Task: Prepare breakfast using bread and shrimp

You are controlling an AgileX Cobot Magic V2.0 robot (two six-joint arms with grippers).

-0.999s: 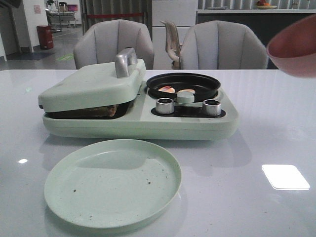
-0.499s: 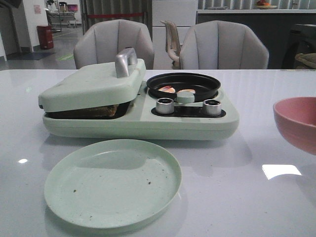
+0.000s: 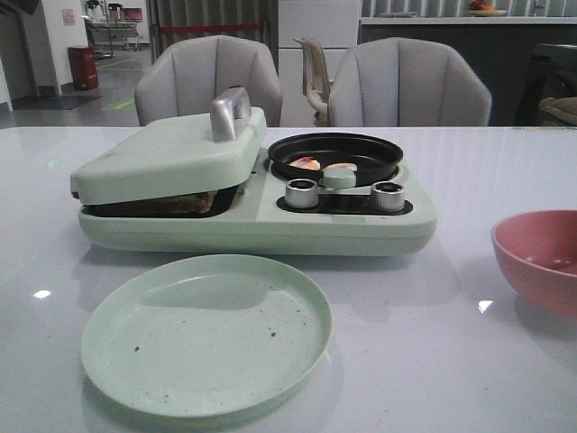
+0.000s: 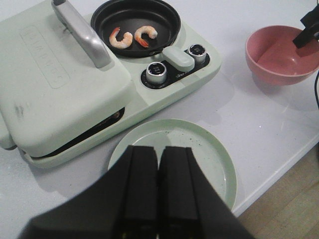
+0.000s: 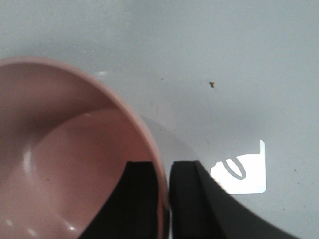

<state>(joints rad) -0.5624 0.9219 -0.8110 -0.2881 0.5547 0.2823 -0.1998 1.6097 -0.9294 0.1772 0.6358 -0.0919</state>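
Nearest the robot, a pale green plate (image 3: 206, 331) lies flat on the white table (image 3: 424, 361), carrying only a few dark specks. The left gripper (image 4: 158, 191) hangs above the near edge of this plate in the left wrist view, its two black fingers pressed together with nothing between them.

To the right, near the table edge, a pink bowl (image 3: 541, 257) sits upright on the table. The right gripper (image 5: 163, 199) straddles the bowl's rim without gripping it: one finger lies inside the bowl, the other outside, and the rim runs between them in the right wrist view. The bowl interior (image 5: 60, 169) appears bare.

Behind the plate stands a pale green breakfast maker (image 3: 270, 221). Its left half is covered by a hinged lid (image 3: 167, 153) with a silver handle (image 3: 229, 112); the lid rests slightly ajar. The bread (image 3: 180, 202) shows as a brown edge in the gap beneath the lid.

The right half of the appliance holds a round black pan (image 3: 335, 155). The shrimp (image 4: 133, 36), two curled pink-orange pieces, lie side by side on the pan floor. Two silver knobs (image 3: 301, 192) are set in front of the pan.

Beyond the table stand two grey upholstered chairs (image 3: 407, 81)
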